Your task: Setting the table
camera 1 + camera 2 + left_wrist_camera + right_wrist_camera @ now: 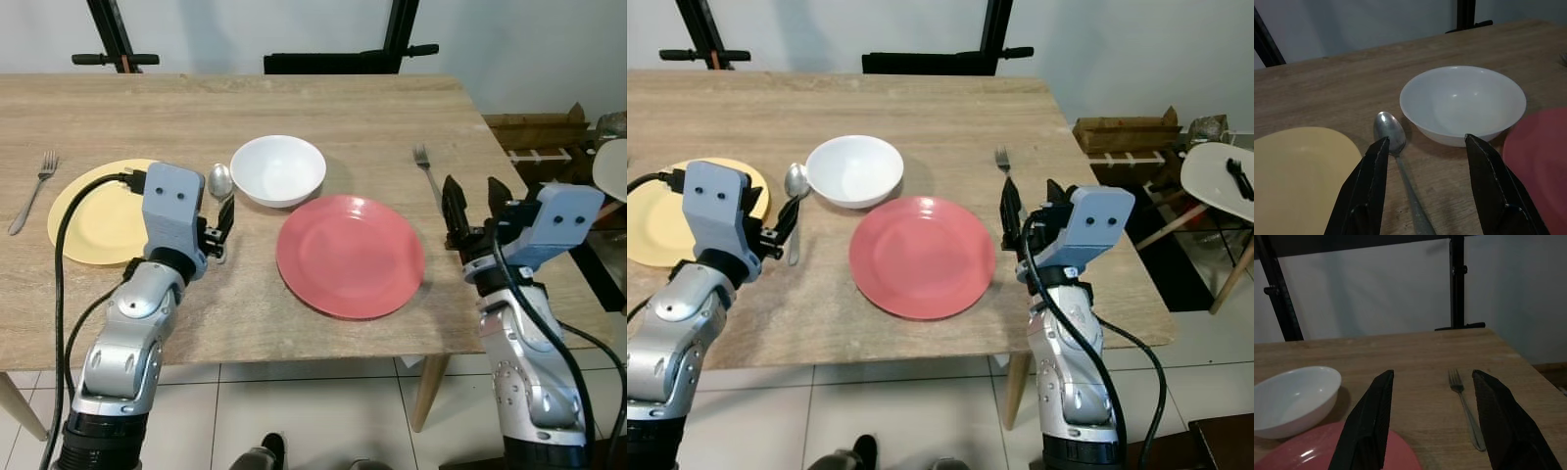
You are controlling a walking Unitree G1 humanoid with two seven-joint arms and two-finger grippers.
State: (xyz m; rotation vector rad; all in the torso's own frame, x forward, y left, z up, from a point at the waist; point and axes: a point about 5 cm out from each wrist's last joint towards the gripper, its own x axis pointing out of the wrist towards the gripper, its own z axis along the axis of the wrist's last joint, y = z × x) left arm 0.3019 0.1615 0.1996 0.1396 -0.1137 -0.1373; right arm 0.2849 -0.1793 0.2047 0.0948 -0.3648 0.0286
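Where the tabletop (323, 108) begins at far left, a fork (32, 191) lies beside a yellow plate (93, 211). Next, the left hand (1425, 147) hovers open over a spoon (219, 186), just beside a white bowl (278, 168). A red plate (350, 255) follows, then another fork (426, 171), with the right hand (1432, 396) open near it.

Matt wood table (294, 108); glossy bowl (278, 169); metal spoon (1396, 152).
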